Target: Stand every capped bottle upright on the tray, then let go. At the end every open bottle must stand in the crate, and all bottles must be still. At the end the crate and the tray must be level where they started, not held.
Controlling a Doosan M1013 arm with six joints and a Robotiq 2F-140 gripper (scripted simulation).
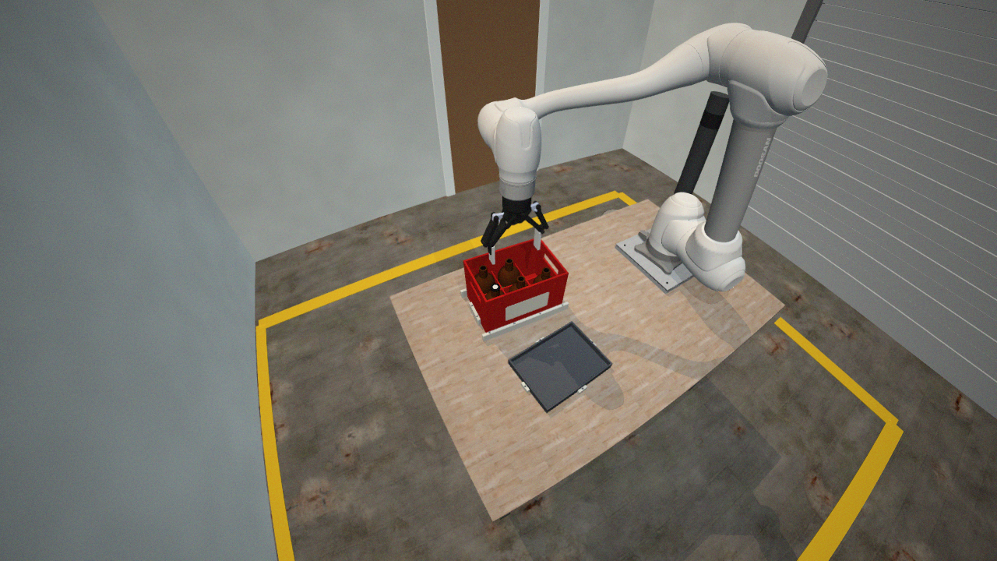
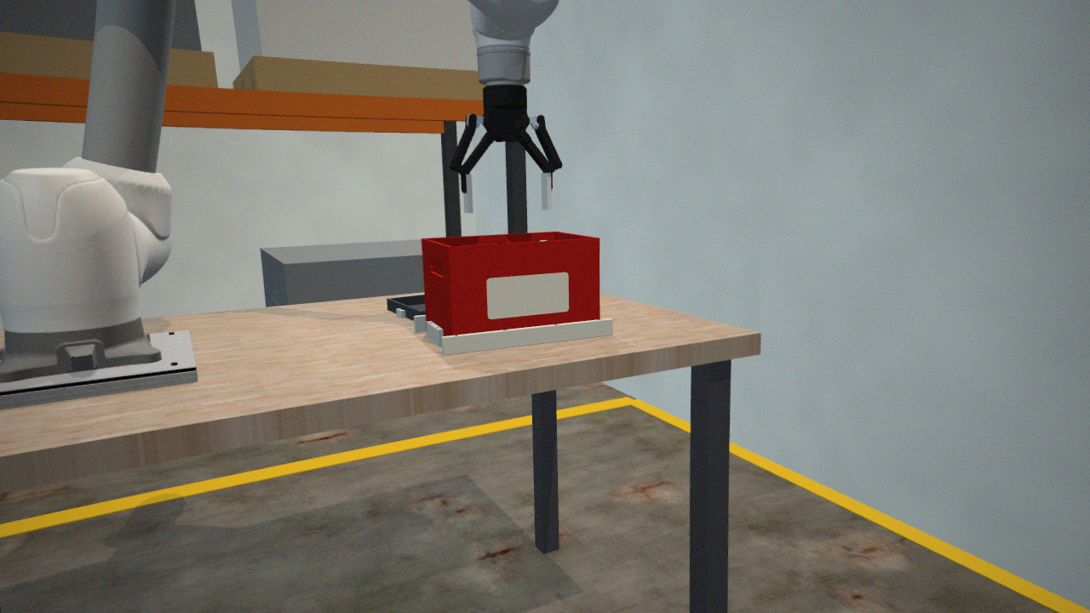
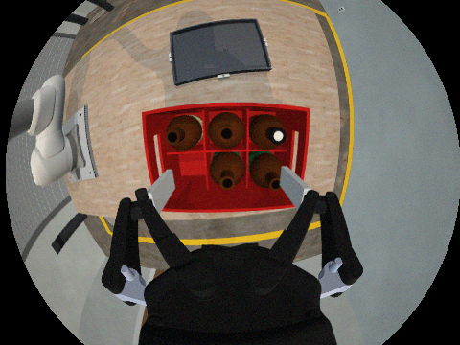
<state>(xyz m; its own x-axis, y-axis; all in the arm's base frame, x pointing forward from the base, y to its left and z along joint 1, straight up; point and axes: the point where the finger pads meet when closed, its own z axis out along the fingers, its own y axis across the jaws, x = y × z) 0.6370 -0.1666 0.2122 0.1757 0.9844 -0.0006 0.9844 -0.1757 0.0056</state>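
Note:
A red crate (image 1: 516, 291) stands on the wooden table and holds several brown bottles upright. In the wrist view one bottle (image 3: 270, 132) in the crate's far right cell has a white cap; the others show open dark mouths. The capped bottle also shows in the top view (image 1: 494, 288). The near left cell of the crate (image 3: 186, 171) is empty. The dark grey tray (image 1: 559, 365) lies flat beside the crate and is empty. My gripper (image 1: 512, 245) (image 2: 506, 191) is open and empty, a little above the crate's far rim.
The crate sits in a pale grey holder (image 2: 525, 336) near the table's edge. The robot base (image 1: 686, 244) stands at the table's far end. A grey box (image 2: 339, 270) and an orange shelf (image 2: 228, 106) are behind the table.

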